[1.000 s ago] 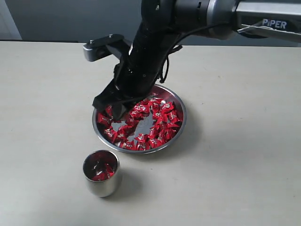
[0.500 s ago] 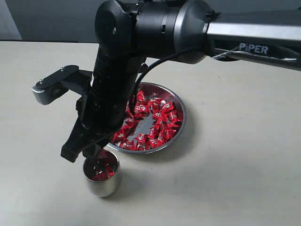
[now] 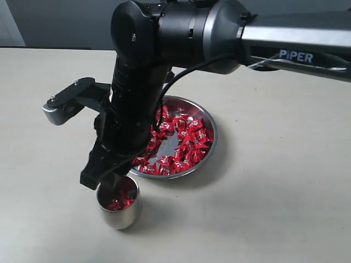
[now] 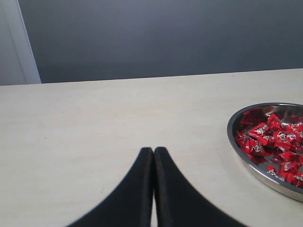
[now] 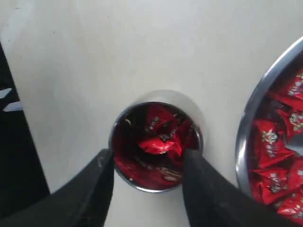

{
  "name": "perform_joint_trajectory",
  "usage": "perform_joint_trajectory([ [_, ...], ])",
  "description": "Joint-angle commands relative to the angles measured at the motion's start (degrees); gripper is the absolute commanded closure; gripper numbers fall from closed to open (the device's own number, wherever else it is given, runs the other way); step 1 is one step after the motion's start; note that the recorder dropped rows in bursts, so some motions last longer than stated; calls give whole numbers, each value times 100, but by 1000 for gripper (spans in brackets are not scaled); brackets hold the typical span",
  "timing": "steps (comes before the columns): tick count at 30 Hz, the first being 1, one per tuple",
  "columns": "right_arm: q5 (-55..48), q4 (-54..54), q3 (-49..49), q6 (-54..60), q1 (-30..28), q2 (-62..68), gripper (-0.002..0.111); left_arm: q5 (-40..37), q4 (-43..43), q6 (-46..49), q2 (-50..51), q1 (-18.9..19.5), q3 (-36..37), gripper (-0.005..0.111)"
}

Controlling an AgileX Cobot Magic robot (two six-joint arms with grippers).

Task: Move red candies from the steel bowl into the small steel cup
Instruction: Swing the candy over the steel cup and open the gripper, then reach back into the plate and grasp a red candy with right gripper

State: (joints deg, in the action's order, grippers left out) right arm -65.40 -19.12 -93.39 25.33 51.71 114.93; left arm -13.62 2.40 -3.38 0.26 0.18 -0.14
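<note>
The right end effector (image 5: 147, 158) hovers over the small steel cup (image 3: 119, 218), its jaws apart. Red candies (image 3: 184, 137) lie in the cup and in the steel bowl (image 3: 213, 131) just far-right of it. The left end effector (image 4: 153, 156) is pressed together, empty.

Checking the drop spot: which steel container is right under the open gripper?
The small steel cup, not the wide steel bowl: the right gripper hangs open over the cup's mouth.

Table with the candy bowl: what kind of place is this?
Probably a robot test lab: a bare pale table, a plain grey wall behind it, and a black robot arm above a steel bowl and small steel cup.
</note>
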Motion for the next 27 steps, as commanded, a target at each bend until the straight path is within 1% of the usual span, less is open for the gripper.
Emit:
perform_joint_trajectory([
  [1,208,971,2,-593,-144,-31,64,33,4,-13,-26,25,14,106],
  [3,406,1361,2,-1043,-269,-31,64,33,4,-13,-26,25,14,106],
  [5,525,1495,2,-1154,-378,-31,64,33,4,-13,-26,25,14,106],
  [10,692,1474,2,-1179,-614,93,64,33,4,-13,-26,25,14,106],
  [14,716,1464,2,-1191,-729,510,64,33,4,-13,-26,25,14,106],
  [20,962,1599,2,-1204,-768,1029,64,33,4,-13,-26,25,14,106],
  [27,1072,1703,2,-1230,-768,1217,64,33,4,-13,-26,25,14,106],
])
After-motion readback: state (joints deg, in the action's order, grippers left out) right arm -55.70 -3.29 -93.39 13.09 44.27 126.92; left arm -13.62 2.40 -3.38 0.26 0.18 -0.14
